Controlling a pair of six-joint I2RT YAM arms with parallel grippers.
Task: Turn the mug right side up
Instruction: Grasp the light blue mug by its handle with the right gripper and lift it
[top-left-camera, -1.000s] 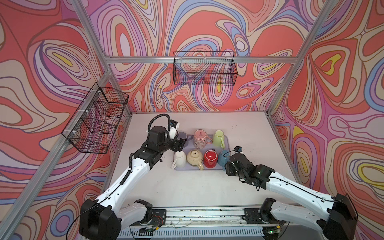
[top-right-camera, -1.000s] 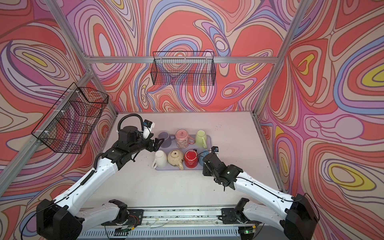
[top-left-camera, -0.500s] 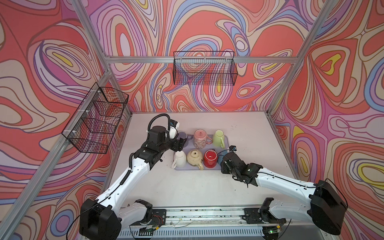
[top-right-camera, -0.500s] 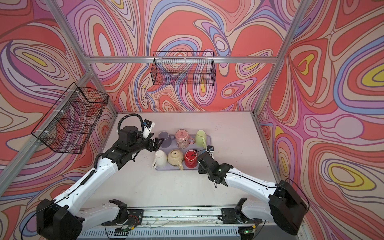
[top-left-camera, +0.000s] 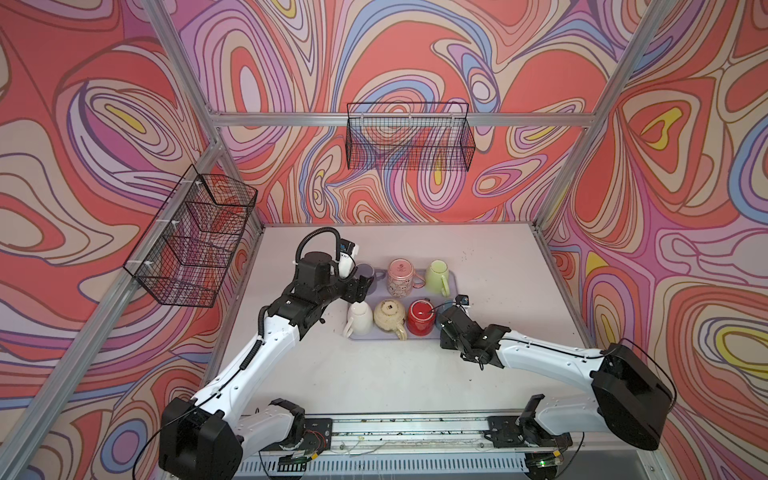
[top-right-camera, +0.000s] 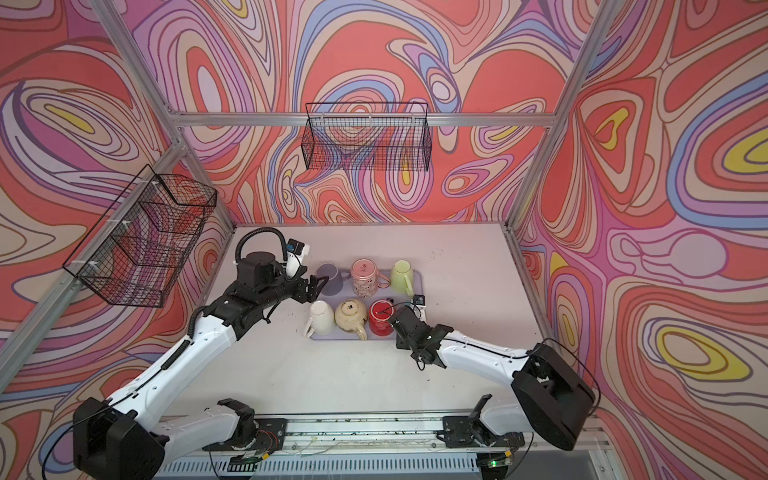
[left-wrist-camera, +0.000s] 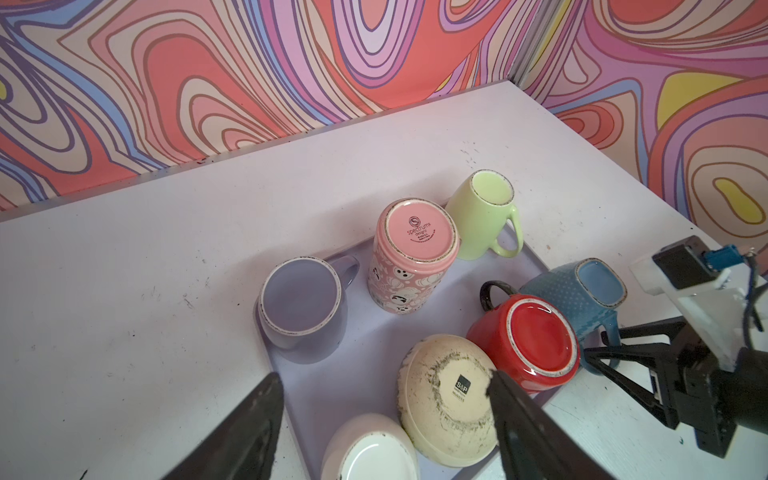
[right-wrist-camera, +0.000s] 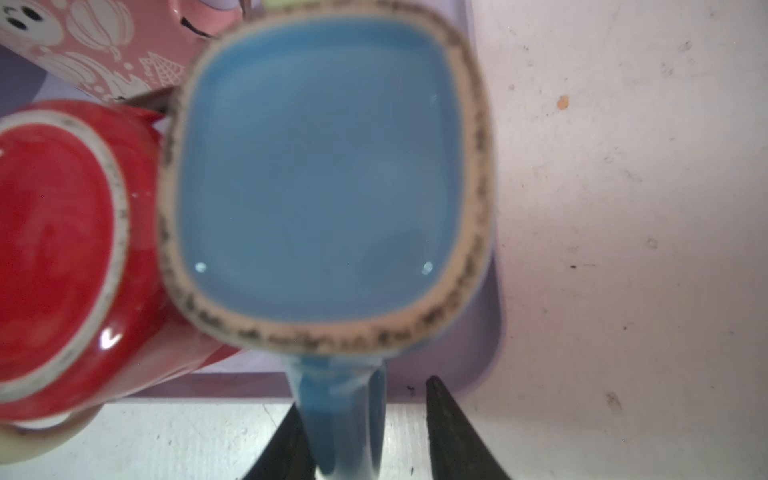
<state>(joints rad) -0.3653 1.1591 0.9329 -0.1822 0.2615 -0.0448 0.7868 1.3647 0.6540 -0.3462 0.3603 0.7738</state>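
I see the blue mug (right-wrist-camera: 324, 166) base-up at the tray (right-wrist-camera: 486, 340) corner nearest the right arm (top-left-camera: 540, 353), which mostly hides it in both top views. The right gripper (right-wrist-camera: 363, 399) straddles the blurred handle (right-wrist-camera: 340, 415), not yet clamped. The left gripper (left-wrist-camera: 382, 376) hangs wide over the tray's edge.

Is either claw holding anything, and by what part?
Nothing yet: the right gripper straddles the handle of the blue mug, jaws not closed; left gripper open, empty.

Blue mug (right-wrist-camera: 324, 174) blurred in right wrist view, handle cut off by edge.
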